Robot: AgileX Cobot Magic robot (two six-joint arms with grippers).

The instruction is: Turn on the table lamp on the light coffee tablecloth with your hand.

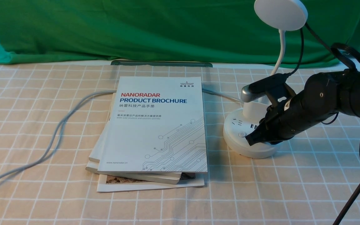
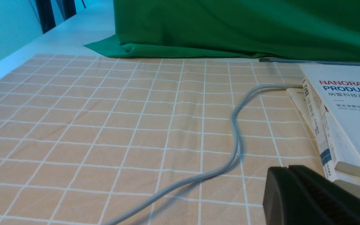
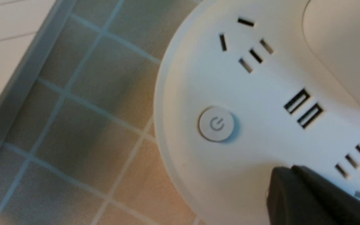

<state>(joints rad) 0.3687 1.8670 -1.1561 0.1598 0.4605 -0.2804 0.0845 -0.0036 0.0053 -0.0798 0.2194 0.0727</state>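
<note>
The white table lamp stands at the right of the light coffee tablecloth point(image 1: 42, 125). Its disc head point(image 1: 280, 14) is unlit, above a thin neck and a round base point(image 1: 234, 132) with sockets. My right gripper point(image 1: 250, 139) is shut, with its black tip low over the front of the base, beside a round power button point(image 1: 242, 134). In the right wrist view the tip point(image 3: 287, 175) sits close over the base point(image 3: 198, 78), a short way from the button point(image 3: 216, 124). My left gripper point(image 2: 287, 173) is shut and empty above the cloth point(image 2: 105, 125), out of the front view.
A stack of brochures point(image 1: 158, 125) lies left of the lamp base. A grey cable point(image 1: 52, 140) runs from under the stack across the left of the cloth. A green backdrop cloth point(image 1: 136, 28) hangs along the far edge.
</note>
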